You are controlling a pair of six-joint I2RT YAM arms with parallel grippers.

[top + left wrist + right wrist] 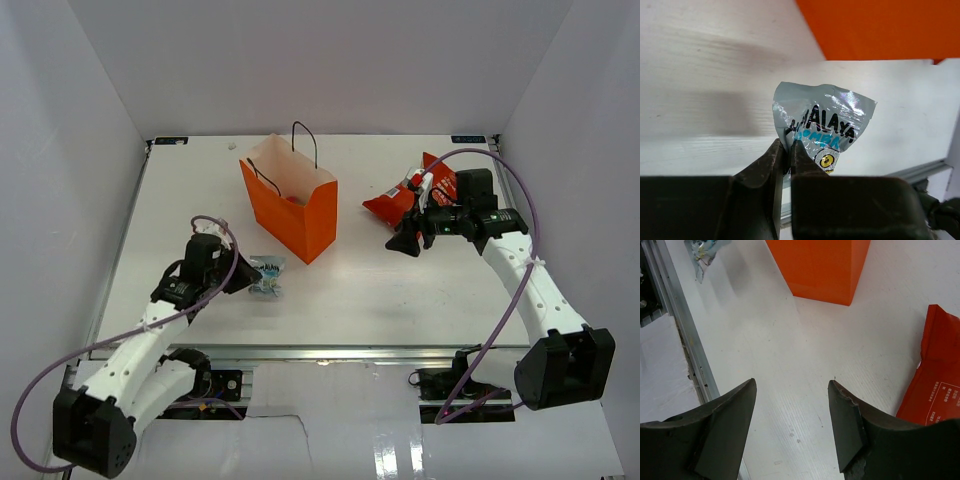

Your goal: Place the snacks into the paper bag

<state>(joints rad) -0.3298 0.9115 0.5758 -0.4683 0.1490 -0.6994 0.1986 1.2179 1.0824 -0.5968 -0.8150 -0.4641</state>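
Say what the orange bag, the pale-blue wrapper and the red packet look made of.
The orange bag: likely paper, matte; flat stiff panels, sharp folded edges.
The pale-blue wrapper: glossy plastic film, perhaps foil-lined; crinkles with bright glints.
The red packet: seemingly plastic film; soft creases, faint sheen.

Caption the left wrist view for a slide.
Left gripper pinches a pale-blue snack wrapper by its edge, orange paper bag behind.

Left arm point(150, 335) stretched forward, low. Left hand point(788, 150) pinched closed on the pale-blue wrapper point(825, 120). Right arm point(530, 280) extended forward, wrist turned inward to the left. Right hand point(792, 384) fingers spread wide apart.
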